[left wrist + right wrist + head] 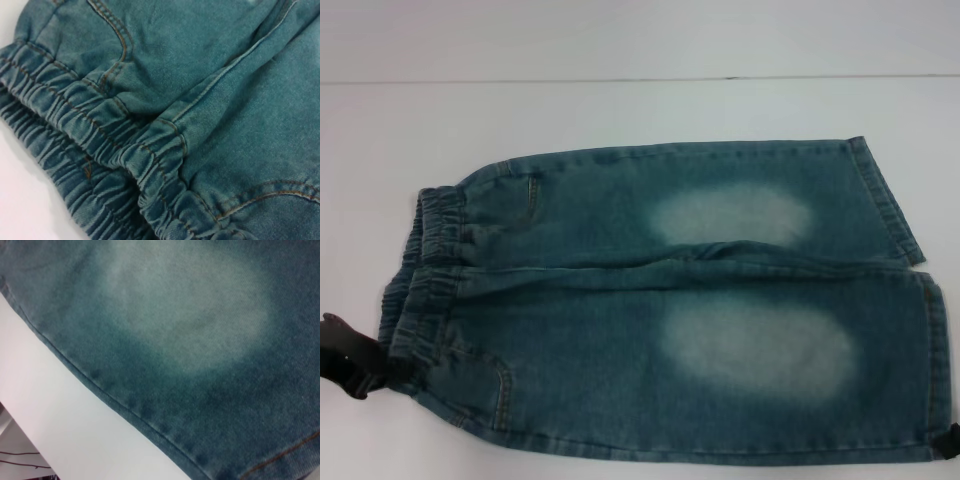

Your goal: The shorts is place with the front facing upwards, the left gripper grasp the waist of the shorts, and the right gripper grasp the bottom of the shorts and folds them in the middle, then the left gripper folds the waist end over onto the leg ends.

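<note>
The blue denim shorts (660, 300) lie flat and front up on the white table (620, 110). Their elastic waist (425, 270) is at the left and the leg ends (932, 370) at the right. Each leg carries a pale faded patch (755, 350). My left gripper (355, 362) sits at the near corner of the waist, touching the cloth. Its wrist view shows the gathered waistband (100, 145). Only a black tip of my right gripper (950, 440) shows, at the near leg's bottom corner. The right wrist view shows a faded patch (195, 315) and the leg's side edge (125, 405).
White table surface (65, 415) surrounds the shorts. The table's far edge (640, 79) runs across the top of the head view. In the right wrist view the table's near edge (20, 425) drops off to floor and cables.
</note>
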Motion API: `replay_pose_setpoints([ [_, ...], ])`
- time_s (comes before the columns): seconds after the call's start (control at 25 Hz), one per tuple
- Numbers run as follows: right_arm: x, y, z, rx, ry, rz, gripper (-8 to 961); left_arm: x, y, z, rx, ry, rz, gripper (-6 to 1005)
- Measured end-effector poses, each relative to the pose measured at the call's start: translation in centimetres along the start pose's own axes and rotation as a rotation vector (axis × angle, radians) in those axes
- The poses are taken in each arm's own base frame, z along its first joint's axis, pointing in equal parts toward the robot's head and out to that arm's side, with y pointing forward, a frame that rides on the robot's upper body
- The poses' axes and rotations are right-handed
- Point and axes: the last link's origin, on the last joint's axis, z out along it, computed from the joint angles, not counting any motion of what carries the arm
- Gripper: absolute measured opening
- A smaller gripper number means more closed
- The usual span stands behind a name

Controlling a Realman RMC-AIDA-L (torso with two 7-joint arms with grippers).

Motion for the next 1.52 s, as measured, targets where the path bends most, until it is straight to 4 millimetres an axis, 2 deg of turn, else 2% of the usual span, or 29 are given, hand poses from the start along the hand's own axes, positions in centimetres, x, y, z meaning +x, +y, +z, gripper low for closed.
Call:
replay_pose_setpoints([
  [0.32, 0.2, -0.3, -0.2, 0.007, -0.005, -0.020, 35, 0.2, 0.0, 0.0, 0.001, 0.002, -0.006, 69],
  [0.48, 0.4, -0.6, -0.6, 0.011, -0.033, -0.032, 35, 0.5, -0.2, -0.1, 0.008, 0.012, -0.036, 69],
  [0.76, 0.5, -1.6, -3.0, 0.020, -0.194, -0.067, 34, 1.9, -0.3, -0.3, 0.004, 0.046, -0.085, 70],
  [1.16, -2.2, -1.8, -5.5, 0.063, -0.474, -0.159, 34, 5.3, -0.7, -1.8, -0.008, 0.218, -0.130, 70],
  [1.52, -4.2, -3.3, -7.3, 0.178, -0.673, -0.158, 35, 7.2, -2.1, -3.1, 0.056, 0.398, -0.153, 71],
])
